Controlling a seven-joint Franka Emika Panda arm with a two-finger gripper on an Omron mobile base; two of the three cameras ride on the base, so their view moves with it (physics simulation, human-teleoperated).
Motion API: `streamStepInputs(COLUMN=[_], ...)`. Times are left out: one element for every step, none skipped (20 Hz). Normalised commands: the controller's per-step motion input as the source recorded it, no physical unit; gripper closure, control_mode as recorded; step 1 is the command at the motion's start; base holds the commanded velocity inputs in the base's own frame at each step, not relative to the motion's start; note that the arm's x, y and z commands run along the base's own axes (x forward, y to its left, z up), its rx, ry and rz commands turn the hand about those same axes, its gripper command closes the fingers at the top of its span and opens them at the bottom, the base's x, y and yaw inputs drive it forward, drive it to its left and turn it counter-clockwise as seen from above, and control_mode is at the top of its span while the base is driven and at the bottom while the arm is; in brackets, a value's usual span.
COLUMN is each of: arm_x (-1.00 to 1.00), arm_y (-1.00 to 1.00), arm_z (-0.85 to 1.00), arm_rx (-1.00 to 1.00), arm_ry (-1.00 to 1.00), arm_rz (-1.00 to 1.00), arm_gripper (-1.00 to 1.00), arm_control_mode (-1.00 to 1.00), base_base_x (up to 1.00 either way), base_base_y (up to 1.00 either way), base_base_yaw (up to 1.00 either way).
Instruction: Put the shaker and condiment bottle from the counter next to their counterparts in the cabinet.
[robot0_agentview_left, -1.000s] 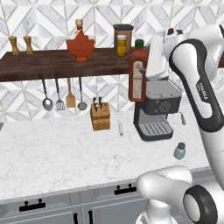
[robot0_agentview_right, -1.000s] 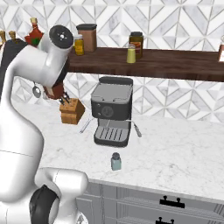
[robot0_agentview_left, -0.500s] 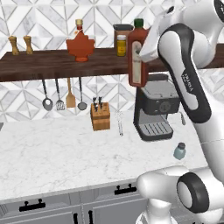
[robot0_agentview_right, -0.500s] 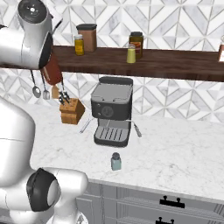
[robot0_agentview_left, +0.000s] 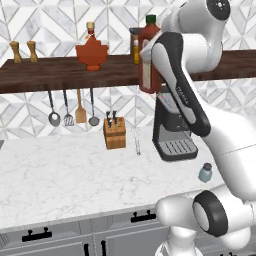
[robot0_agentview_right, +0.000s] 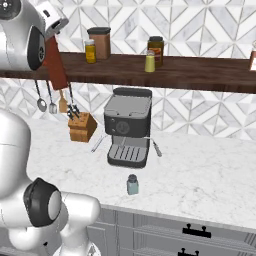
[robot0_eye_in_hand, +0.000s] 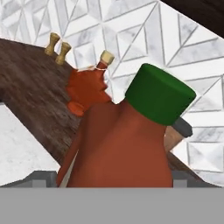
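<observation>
My gripper (robot0_eye_in_hand: 112, 176) is shut on the condiment bottle (robot0_agentview_left: 147, 56), a dark-red bottle with a green cap (robot0_eye_in_hand: 159, 93). It hangs in the air in front of the cabinet shelf (robot0_agentview_left: 50, 75), right of the maple-leaf bottle (robot0_agentview_left: 92, 50), which the hand view shows just beyond it. In the right base view the held bottle (robot0_agentview_right: 56, 65) tilts at the shelf's left end. The yellow-green shaker (robot0_agentview_right: 150, 61) stands further along the shelf. The small blue-grey shaker (robot0_agentview_left: 205, 172) stands on the counter (robot0_agentview_left: 60, 175) in front of the coffee machine.
A coffee machine (robot0_agentview_right: 127, 131) and a knife block (robot0_agentview_left: 114, 133) stand at the back of the counter. Utensils (robot0_agentview_left: 66, 110) hang under the shelf. Two wooden mills (robot0_agentview_left: 23, 51) stand at its left end, and jars (robot0_agentview_right: 101, 42) near the middle.
The arm has lifted the condiment bottle up and slightly left, from beside the coffee machine to shelf height. The shaker on the counter has not moved.
</observation>
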Motion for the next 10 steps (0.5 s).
streamStepInputs(arm_x=[0.43, 0.49, 0.54, 0.59, 0.57, 0.58, 0.53, 0.54, 0.54, 0.55], arm_y=[0.16, 0.15, 0.11, 0.07, 0.04, 0.05, 0.09, 0.11, 0.10, 0.10], arm_z=[0.00, 0.00, 0.02, 0.04, 0.08, 0.11, 0.09, 0.06, 0.05, 0.04], arm_rx=[0.11, 0.11, 0.09, 0.09, 0.09, 0.09, 0.09, 0.08, 0.08, 0.09], arm_ry=[-0.01, -0.04, -0.06, -0.06, -0.06, -0.06, -0.07, -0.09, -0.09, -0.09], arm_rz=[-0.26, -0.26, -0.26, -0.26, -0.26, -0.26, -0.25, -0.24, -0.24, -0.24], arm_gripper=[1.00, 1.00, 1.00, 1.00, 1.00, 1.00, 1.00, 1.00, 1.00, 1.00], arm_control_mode=[-1.00, -1.00, -1.00, -1.00, -1.00, -1.00, -1.00, -1.00, -1.00, -1.00], base_base_x=[0.00, 0.00, 0.00, 0.00, 0.00, 0.00, 0.00, 0.00, 0.00, 0.00], base_base_y=[0.00, 0.00, 0.00, 0.00, 0.00, 0.00, 0.00, 0.00, 0.00, 0.00], base_base_yaw=[0.00, 0.00, 0.00, 0.00, 0.00, 0.00, 0.00, 0.00, 0.00, 0.00])
